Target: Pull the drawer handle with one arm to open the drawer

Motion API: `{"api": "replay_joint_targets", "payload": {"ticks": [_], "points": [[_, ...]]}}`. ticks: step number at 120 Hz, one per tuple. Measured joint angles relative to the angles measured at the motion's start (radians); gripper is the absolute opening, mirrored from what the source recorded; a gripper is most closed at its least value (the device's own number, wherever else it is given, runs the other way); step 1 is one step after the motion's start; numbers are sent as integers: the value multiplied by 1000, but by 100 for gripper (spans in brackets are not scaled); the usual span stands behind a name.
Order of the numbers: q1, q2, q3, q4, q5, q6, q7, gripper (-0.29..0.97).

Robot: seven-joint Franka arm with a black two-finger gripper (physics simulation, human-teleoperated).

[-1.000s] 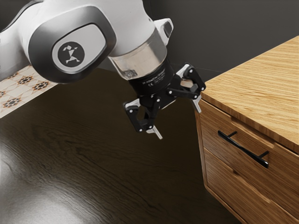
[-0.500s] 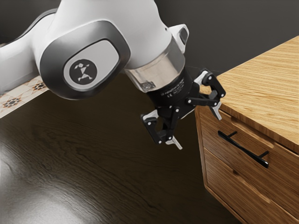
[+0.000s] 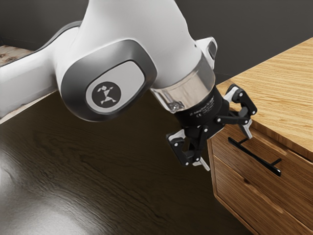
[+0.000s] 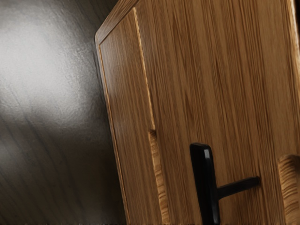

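- The black two-finger pincer (image 3: 226,147) is released, its two fingers spread wide apart with nothing held between them.
- In the exterior view, one silver-tipped finger (image 3: 248,128) reaches up toward the top edge of the drawer front. The other finger (image 3: 203,164) hangs lower, off the corner of the desk on the exterior view's left.
- The upper finger sits just beside the near end of the drawer handle (image 3: 257,156). Whether it touches the handle cannot be told. The fingers do not close around the bar.
- The handle is a thin black bar, held off the wood by two short posts. It runs slantwise across the front of the top drawer (image 3: 293,176).
- The top drawer front lies level with the front of the lower drawer (image 3: 254,203) beneath it, so the drawer looks closed.
- Both drawers belong to a light wooden desk (image 3: 279,83) at the exterior view's right, with a broad grained top.
- The white arm (image 3: 122,58) comes in from the exterior view's upper left. A large grey joint cap and a silver collar sit above the black hand.
- Below the arm and desk lies a dark, glossy wooden floor (image 3: 98,186).
- In the wrist view, the wooden drawer front (image 4: 187,84) is close ahead of the hand. One end of the black handle (image 4: 206,183) and one post stand out from it.
- Beside the desk in that view, the dark floor (image 4: 37,70) carries a pale patch of glare.
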Motion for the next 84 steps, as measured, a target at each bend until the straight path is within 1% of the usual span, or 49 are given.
{"api": "replay_joint_targets", "payload": {"ticks": [28,63,84], "points": [[-13,4,0,-7,1,20,-14,66],[-22,8,0,-21,1,40,-26,54],[-22,8,-1,-29,1,44,-31,49]]}}
